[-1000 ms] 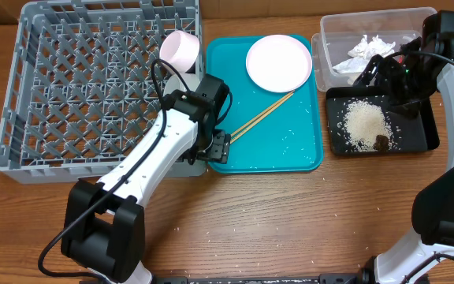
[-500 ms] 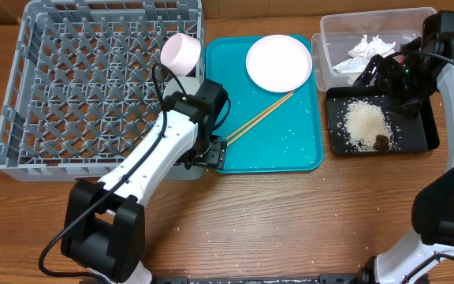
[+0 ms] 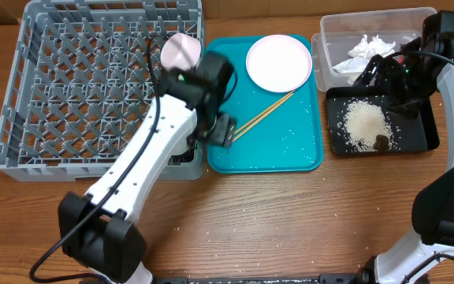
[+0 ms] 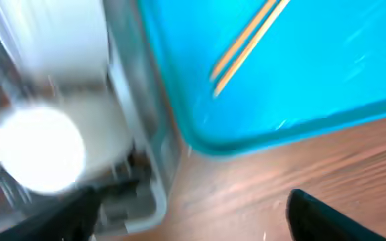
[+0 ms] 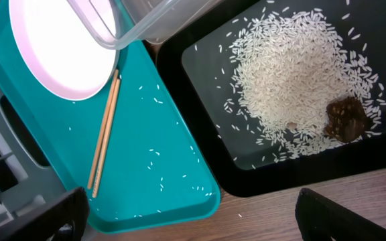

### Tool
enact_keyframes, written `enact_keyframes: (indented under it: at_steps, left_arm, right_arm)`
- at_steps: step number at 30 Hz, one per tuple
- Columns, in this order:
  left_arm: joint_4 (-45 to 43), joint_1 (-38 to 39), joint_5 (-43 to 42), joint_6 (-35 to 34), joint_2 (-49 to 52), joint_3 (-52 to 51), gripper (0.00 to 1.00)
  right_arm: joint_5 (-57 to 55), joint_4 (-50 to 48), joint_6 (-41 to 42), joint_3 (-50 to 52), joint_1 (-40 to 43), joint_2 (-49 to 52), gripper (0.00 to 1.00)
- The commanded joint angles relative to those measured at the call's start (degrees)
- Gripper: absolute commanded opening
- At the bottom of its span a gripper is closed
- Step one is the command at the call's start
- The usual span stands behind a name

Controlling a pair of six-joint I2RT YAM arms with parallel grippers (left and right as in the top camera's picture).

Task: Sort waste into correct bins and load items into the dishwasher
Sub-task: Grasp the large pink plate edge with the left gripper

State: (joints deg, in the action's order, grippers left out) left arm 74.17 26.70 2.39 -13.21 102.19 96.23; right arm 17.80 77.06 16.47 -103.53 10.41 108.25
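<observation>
Left gripper [image 3: 221,131]: open, empty, over the teal tray's [image 3: 290,154] left edge beside the chopsticks [image 3: 262,115]. Right gripper [image 5: 189,201]: open, empty, right of the tray.

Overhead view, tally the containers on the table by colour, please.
Grey dish rack: 1
Teal tray: 1
Clear tub: 1
Black tray: 1
Total: 4

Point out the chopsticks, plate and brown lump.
chopsticks [image 3: 262,115]: overhead view, middle of the pair.
plate [image 3: 279,63]: overhead view, centre of its face.
brown lump [image 5: 345,119]: right wrist view, its middle.
</observation>
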Motion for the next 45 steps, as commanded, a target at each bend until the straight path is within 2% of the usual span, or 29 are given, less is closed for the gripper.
enact_keyframes:
  at_steps: [1, 4, 5, 11, 14, 19, 23, 28, 35, 36, 37, 43, 45]
  left_arm:
    - [-3.02, 1.77, -1.77, 11.74, -0.33, 9.86, 1.00]
    - [-9.86, 2.27, -2.43, 16.65, -0.31, 10.49, 1.00]
    - [-14.45, 2.23, -2.45, 15.78, 0.46, 10.47, 1.00]
    - [-23.04, 2.16, -1.73, 8.85, 3.72, 11.89, 0.98]
    - [-21.03, 1.92, -1.81, 7.37, 7.98, 19.69, 0.98]
    - [-12.55, 1.79, -1.75, 5.77, 20.20, 41.42, 0.99]
    - [-7.98, 0.94, -0.72, 0.02, 29.05, 52.68, 1.00]
    - [-9.11, 0.11, -0.79, -7.76, 36.33, 53.31, 1.00]
    - [-13.22, 0.98, -0.96, -15.21, 44.26, 53.29, 1.00]
    - [-13.57, 1.14, -0.92, -16.41, 45.13, 53.29, 0.98]
    - [-14.53, 1.49, -0.92, -18.56, 47.12, 53.29, 0.91]
    - [-15.32, 1.84, 0.17, -28.28, 50.40, 53.11, 0.82]
    - [-15.43, 1.90, 1.20, -30.49, 51.17, 53.02, 0.76]
  right_arm:
    - [0.22, -0.26, 0.00, -1.33, 0.11, -1.84, 1.00]
    - [0.22, -0.26, -0.02, -1.33, 0.11, -1.84, 1.00]
    - [0.22, -0.26, -0.02, -1.33, 0.11, -1.84, 1.00]
    - [0.22, -0.26, -0.02, -1.33, 0.11, -1.86, 1.00]
    - [0.22, -0.24, -0.02, -1.33, 0.11, -1.84, 1.00]
    - [0.22, -0.24, -0.02, -1.33, 0.11, -1.84, 1.00]
    - [0.22, -0.26, -0.02, -1.33, 0.11, -1.84, 1.00]
    - [0.24, -0.48, 0.00, -1.33, 0.11, -1.84, 1.00]
    - [0.24, -0.44, 0.00, -1.33, 0.11, -1.84, 1.00]
    - [0.22, -0.48, -0.02, -1.33, 0.11, -1.84, 1.00]
    - [0.22, -0.46, -0.02, -1.33, 0.11, -1.84, 1.00]
    - [0.22, -0.46, -0.02, -1.33, 0.11, -1.84, 1.00]
    - [0.22, -0.46, 0.00, -1.33, 0.11, -1.84, 1.00]
